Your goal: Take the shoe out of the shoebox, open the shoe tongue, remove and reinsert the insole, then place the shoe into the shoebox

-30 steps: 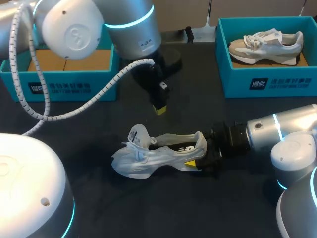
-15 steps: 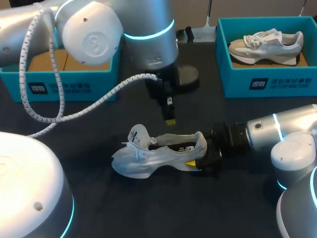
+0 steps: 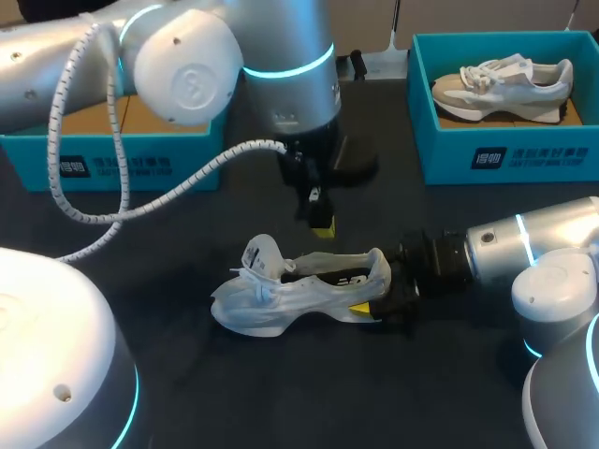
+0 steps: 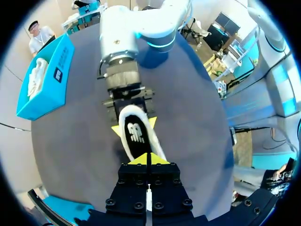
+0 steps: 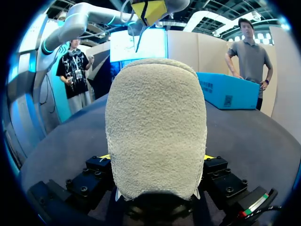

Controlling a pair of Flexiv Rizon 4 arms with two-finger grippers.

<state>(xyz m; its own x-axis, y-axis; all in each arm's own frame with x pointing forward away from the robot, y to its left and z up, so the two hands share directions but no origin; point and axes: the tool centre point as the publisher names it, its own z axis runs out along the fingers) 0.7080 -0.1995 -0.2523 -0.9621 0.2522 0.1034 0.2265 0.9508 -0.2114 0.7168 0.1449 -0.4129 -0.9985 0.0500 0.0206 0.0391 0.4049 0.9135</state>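
Observation:
A white shoe (image 3: 290,295) stands upright in the middle of the dark table, toe to the left. My right gripper (image 3: 371,296) is shut on its heel, with yellow tips on both sides of the fuzzy heel (image 5: 155,127). My left gripper (image 3: 323,227) hangs just above the shoe's opening, fingers shut with nothing in them. In the left wrist view the shoe's dark insole (image 4: 137,136) shows just ahead of the shut left gripper (image 4: 148,159). The tongue stands up near the laces (image 3: 260,257).
A teal shoebox (image 3: 505,154) at the back right holds a second, beige shoe (image 3: 505,82). Another teal box (image 3: 122,166) stands at the back left, partly behind my left arm. The left arm's white cable (image 3: 178,192) loops over the table's left side.
My left arm has moved right and down, bringing its shut gripper closer to the shoe. The shoe and my right arm have not moved.

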